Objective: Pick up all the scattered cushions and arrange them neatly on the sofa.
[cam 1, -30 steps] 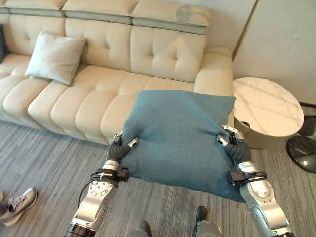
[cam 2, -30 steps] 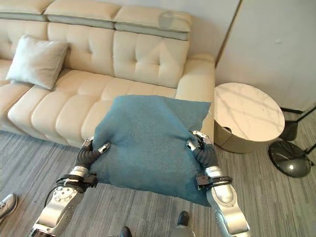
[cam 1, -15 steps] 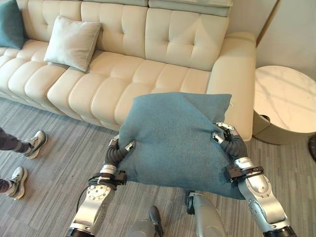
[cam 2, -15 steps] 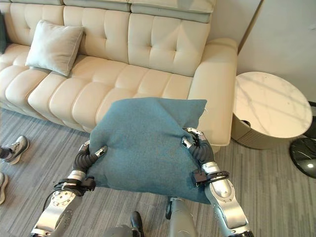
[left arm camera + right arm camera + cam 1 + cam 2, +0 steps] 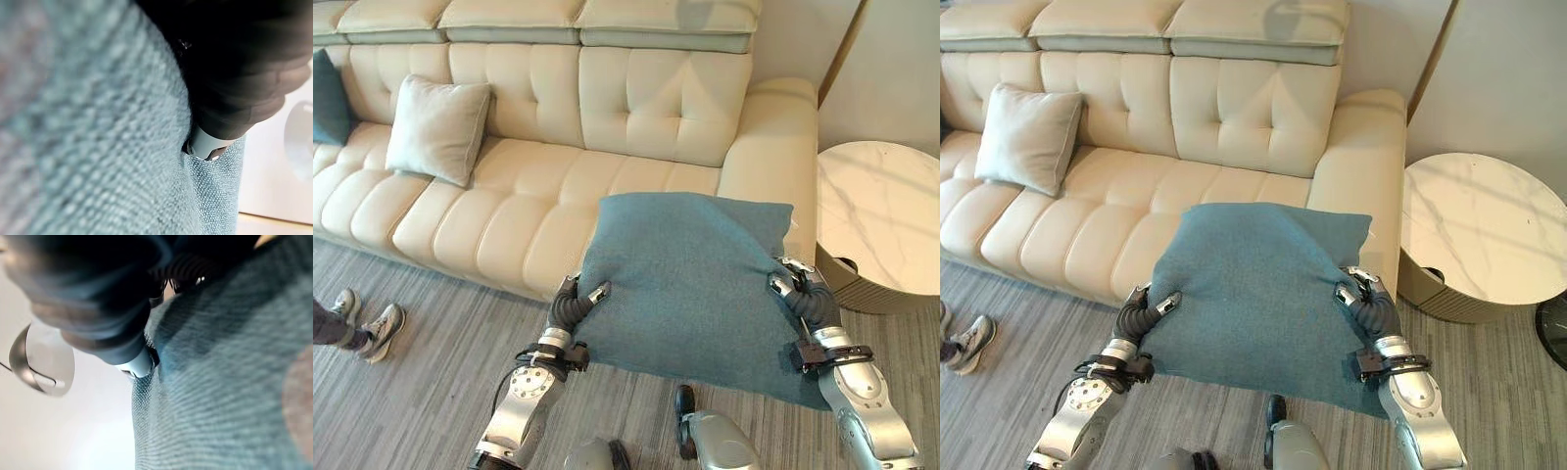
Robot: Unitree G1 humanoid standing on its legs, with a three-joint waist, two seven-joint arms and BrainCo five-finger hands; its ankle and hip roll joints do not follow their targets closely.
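Teal cushion point(image 5: 690, 279) held off floor in front of sofa point(image 5: 607, 117); left hand point(image 5: 576, 302) & right hand point(image 5: 800, 291) pinch its opp. edges; grey cushion point(image 5: 438, 128) on sofa seat.

A large teal cushion point(image 5: 690, 279) of coarse woven cloth is held off the floor, spread flat before the cream tufted sofa point(image 5: 636, 108), its far edge over the seat front. A pale grey cushion point(image 5: 438, 127) leans upright against the sofa's backrest. Another teal cushion point(image 5: 327, 98) stands at the far left.
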